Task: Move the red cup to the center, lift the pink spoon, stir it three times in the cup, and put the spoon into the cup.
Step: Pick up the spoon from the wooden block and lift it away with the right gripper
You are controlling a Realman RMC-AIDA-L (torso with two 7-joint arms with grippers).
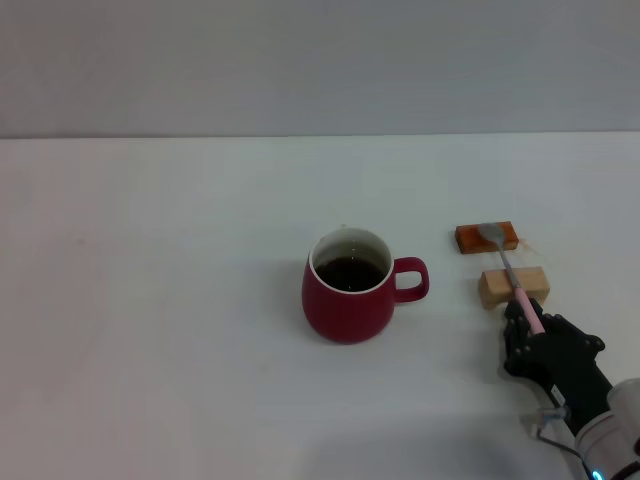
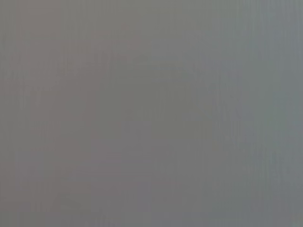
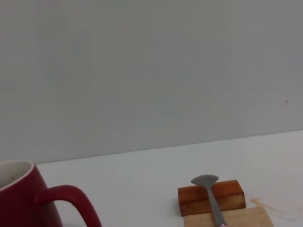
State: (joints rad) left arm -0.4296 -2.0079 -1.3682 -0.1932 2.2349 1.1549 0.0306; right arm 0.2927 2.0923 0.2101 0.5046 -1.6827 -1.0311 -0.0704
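The red cup point(image 1: 346, 287) stands upright in the middle of the white table, its handle toward my right arm and dark liquid inside; its edge and handle point(image 3: 71, 201) also show in the right wrist view. The pink spoon point(image 1: 510, 276) lies across two small blocks, grey bowl point(image 3: 204, 180) on the orange-brown block, pink handle pointing at me. My right gripper point(image 1: 527, 322) is at the handle's near end, with the pink handle running over it. The left gripper is out of view, and the left wrist view shows only flat grey.
An orange-brown block point(image 1: 487, 238) and a tan wooden block point(image 1: 514, 287) sit right of the cup, carrying the spoon. A faint brownish stain point(image 3: 267, 206) marks the table beside them. The white table point(image 1: 150, 300) ends at a grey wall behind.
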